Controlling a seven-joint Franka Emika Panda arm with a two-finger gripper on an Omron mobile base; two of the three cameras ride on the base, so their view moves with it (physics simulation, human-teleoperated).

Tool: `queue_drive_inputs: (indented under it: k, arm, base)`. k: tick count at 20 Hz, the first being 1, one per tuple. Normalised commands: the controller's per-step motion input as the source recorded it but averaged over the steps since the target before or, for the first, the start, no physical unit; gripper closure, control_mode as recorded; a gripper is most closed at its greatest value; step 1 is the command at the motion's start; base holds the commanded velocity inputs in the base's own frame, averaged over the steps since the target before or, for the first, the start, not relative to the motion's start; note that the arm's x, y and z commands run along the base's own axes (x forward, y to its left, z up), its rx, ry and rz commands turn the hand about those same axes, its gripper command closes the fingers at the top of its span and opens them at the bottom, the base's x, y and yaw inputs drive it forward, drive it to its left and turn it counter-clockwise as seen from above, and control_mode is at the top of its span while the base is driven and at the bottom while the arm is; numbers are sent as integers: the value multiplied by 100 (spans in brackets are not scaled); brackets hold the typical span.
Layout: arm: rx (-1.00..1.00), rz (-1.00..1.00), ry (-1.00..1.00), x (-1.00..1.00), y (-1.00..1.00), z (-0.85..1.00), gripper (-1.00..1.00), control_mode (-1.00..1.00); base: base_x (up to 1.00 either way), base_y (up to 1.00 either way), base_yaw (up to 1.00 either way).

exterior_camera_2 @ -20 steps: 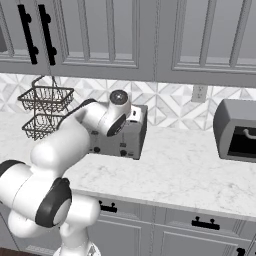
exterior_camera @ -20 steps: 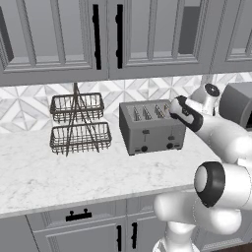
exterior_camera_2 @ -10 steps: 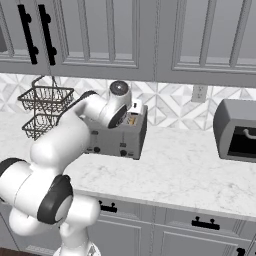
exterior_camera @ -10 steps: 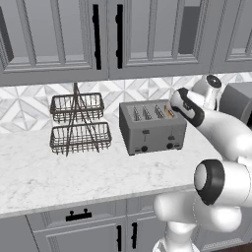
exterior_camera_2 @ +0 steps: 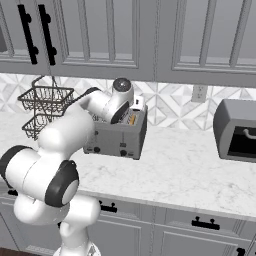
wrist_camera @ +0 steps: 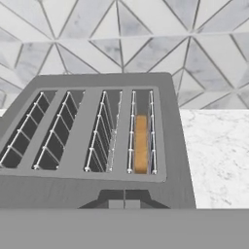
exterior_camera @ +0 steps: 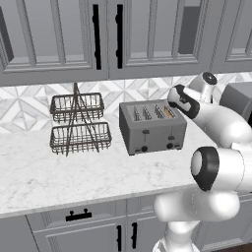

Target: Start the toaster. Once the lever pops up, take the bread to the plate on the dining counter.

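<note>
Though boxy, toaster (wrist_camera: 97, 141) slots wire-lined

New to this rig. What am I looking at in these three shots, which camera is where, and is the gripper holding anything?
It is a rendered kitchen with a white robot arm on a base that can drive. Two cameras ride on the base behind the arm, one to its left and one to its right, looking forward and down at the marble worktop. The third camera sits on the hand and looks along the gripper, whose dark tips meet at the bottom: shut, holding nothing. On the worktop stand the toaster, a two-tier wire basket to its left and a darker grey appliance to its right. The bread sits in the toaster's rightmost slot as the hand view shows it.
</note>
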Motion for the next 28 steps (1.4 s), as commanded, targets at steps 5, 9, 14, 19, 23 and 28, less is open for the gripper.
queue_drive_inputs:
  k: [5,9,14,19,23,28]
  arm:
    - [0,0,0,24,0,0,-100,-100]
    - [0,0,0,10,-7,0,-100,-100]
    - [0,0,0,1,-10,-1,-100,-100]
    - [-1,0,0,0,-4,-6,-100,-100]
    - [-3,0,0,0,0,-13,-100,-100]
    - [-5,0,0,0,0,-19,-100,-100]
  base:
    - [0,0,0]
    - [0,0,0]
    - [0,0,0]
    - [0,0,0]
    - [0,0,0]
    - [0,0,0]
